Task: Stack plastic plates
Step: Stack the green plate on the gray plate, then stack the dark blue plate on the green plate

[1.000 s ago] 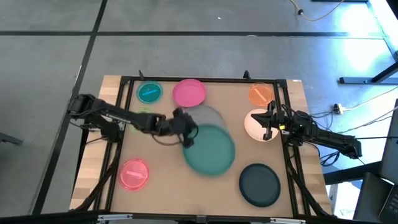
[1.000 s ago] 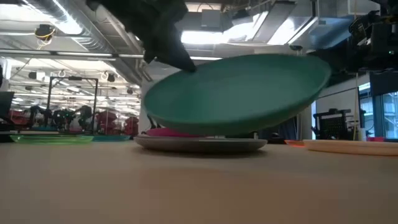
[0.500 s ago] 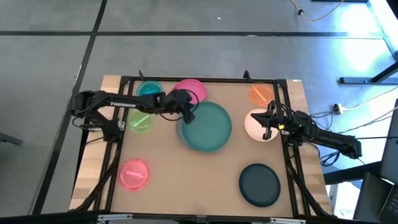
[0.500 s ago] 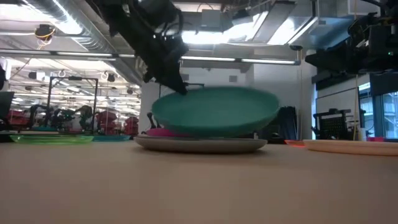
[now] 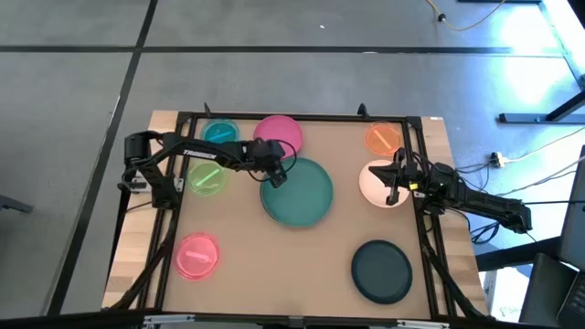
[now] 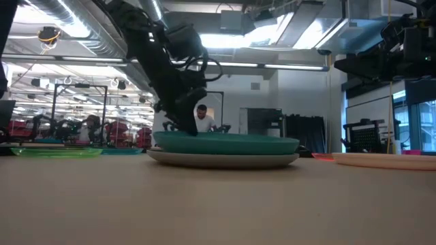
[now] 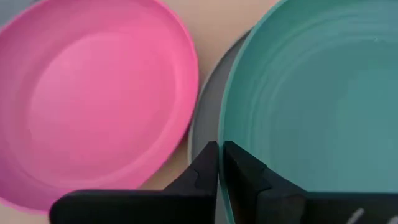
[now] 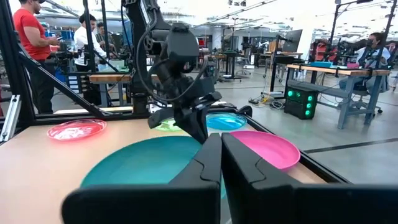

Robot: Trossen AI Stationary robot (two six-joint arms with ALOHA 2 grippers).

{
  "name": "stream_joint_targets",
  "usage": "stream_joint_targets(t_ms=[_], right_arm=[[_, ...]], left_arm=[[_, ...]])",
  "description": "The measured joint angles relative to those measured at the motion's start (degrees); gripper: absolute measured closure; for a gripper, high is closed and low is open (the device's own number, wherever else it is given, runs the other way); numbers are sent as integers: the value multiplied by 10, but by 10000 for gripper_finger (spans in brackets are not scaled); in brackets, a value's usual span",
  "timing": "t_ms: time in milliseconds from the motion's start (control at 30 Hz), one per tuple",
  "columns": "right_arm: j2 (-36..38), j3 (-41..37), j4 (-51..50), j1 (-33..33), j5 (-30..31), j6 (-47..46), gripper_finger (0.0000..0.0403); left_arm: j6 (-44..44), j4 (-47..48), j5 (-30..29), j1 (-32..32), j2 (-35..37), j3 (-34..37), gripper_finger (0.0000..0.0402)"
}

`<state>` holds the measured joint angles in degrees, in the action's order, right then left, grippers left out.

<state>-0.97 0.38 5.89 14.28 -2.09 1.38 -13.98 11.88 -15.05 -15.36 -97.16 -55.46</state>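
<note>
The large teal-green plate (image 5: 298,190) lies on the large grey plate (image 6: 221,159), whose rim shows in the left wrist view (image 7: 205,124). My left gripper (image 5: 272,174) is shut on the teal-green plate at its left edge. The magenta plate (image 5: 279,133) lies just beyond it. My right gripper (image 5: 393,188) is shut and empty, held above the cream plate (image 5: 377,183) at the table's right. The dark slate plate (image 5: 381,271) lies at the near right. The small teal (image 5: 219,134), green (image 5: 206,179), pink (image 5: 196,256) and orange (image 5: 384,137) plates lie singly on the table. My left gripper pinches the teal-green plate's rim (image 7: 221,134) between its two fingers, on the plate's left side toward the magenta plate. The fingers come from above, slanting down from the table's left. The plate sits level on the grey plate (image 6: 204,160).
A black frame (image 5: 302,117) runs around the table top. There is free table between the pink plate and the dark slate plate at the near edge. People stand in the room beyond the table.
My left gripper has gone toward the table's far edge and down with the teal-green plate. The plate was tilted and lifted clear; now it lies level on the grey plate and covers it. My right gripper has kept still.
</note>
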Motion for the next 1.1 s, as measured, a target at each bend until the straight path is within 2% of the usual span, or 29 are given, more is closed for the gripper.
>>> stream_joint_targets(t_ms=[300, 533, 633, 733, 867, 1000, 1100], right_arm=[[0, 0, -4, 0, 0, -46, 398], [0, 0, 22, -1, -20, -85, 398], [0, 0, 33, -1, -25, -85, 398], [0, 0, 33, -1, -26, -85, 397], [-14, 0, 27, -1, -28, -85, 396], [-44, 4, 44, -1, -73, -94, 368], [-82, 20, 41, -1, -102, -101, 333]], left_arm=[[-14, 2, 1, 2, 10, 0, 328], [15, -19, -21, 44, 49, 0, 320], [26, -76, -32, 78, 51, 0, 319], [59, -154, 4, 117, 51, 0, 319], [106, -209, 6, 166, 51, 0, 319], [144, -223, 14, 190, 52, 0, 319], [156, -218, 64, 201, 53, 0, 319]])
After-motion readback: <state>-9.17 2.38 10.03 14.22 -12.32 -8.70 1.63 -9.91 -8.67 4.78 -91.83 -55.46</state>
